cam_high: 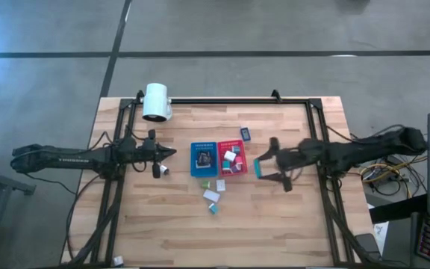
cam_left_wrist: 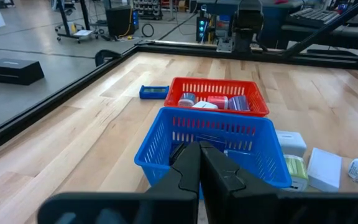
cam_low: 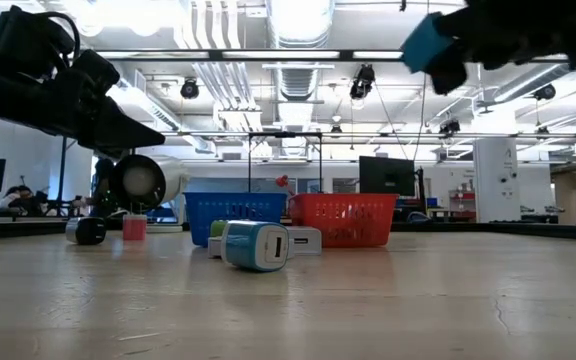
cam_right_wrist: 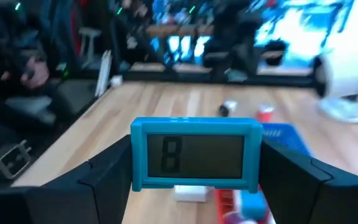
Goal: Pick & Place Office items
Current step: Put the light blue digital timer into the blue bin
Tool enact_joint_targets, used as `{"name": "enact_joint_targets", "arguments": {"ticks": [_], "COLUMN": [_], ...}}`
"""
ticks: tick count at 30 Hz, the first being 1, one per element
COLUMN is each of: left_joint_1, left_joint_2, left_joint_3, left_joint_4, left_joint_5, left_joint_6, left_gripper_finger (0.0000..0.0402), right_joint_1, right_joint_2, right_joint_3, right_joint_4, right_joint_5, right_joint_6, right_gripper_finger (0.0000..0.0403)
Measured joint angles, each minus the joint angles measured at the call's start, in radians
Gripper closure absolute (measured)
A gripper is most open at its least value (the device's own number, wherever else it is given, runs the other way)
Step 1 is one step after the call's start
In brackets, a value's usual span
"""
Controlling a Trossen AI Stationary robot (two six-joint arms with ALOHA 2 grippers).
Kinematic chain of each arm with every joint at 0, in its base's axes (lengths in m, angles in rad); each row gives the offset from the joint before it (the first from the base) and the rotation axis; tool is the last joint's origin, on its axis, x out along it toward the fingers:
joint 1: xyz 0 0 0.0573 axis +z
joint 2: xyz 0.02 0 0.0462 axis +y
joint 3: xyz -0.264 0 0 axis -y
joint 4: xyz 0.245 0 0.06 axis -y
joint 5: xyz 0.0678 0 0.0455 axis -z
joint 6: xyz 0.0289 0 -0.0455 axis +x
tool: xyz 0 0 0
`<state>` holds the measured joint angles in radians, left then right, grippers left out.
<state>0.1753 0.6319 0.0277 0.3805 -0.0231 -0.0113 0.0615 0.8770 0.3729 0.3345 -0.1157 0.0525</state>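
Blue perforated tray [cam_high: 202, 158] touching red perforated tray [cam_high: 232, 158] mid-table, white cylinder [cam_high: 156, 102] at the wooden table's [cam_high: 275, 224] far edge

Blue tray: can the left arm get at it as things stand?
Probably yes. The left gripper sits shut just left of the blue tray, with only bare wood between them in the high view. Its wrist view looks straight at the tray's wall. It would have to open first.

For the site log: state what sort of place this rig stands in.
Probably a robotics lab or workshop hall: exposed ceiling ducts and strip lights overhead, a concrete floor marked with dark lines around the wooden table, and benches with monitors behind.
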Motion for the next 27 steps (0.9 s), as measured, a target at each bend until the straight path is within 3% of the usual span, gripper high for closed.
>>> {"name": "enact_joint_targets", "arguments": {"ticks": [8,15,21,27], "left_joint_1": [0.0,0.0,0.0,0.0], "left_joint_2": [0.0,0.0,0.0,0.0], "left_joint_3": [0.0,0.0,0.0,0.0], "left_joint_4": [0.001,0.002,0.001,0.001], "left_joint_5": [0.0,0.0,0.0,-0.004], "left_joint_6": [0.0,-0.012,-0.02,-0.023], "left_gripper_finger": [0.039,0.039,0.039,0.039], "right_joint_1": [-0.088,-0.095,-0.096,-0.096], "right_joint_2": [-0.35,-0.499,-0.49,-0.325], "right_joint_3": [-0.177,-0.253,-0.25,-0.15], "right_joint_4": [0.02,0.013,-0.064,-0.183], "right_joint_5": [0.01,0.01,0.077,0.147], "right_joint_6": [0.05,0.077,0.093,0.078], "right_gripper_finger": [0.0128,0.0128,0.0128,0.0128]}}
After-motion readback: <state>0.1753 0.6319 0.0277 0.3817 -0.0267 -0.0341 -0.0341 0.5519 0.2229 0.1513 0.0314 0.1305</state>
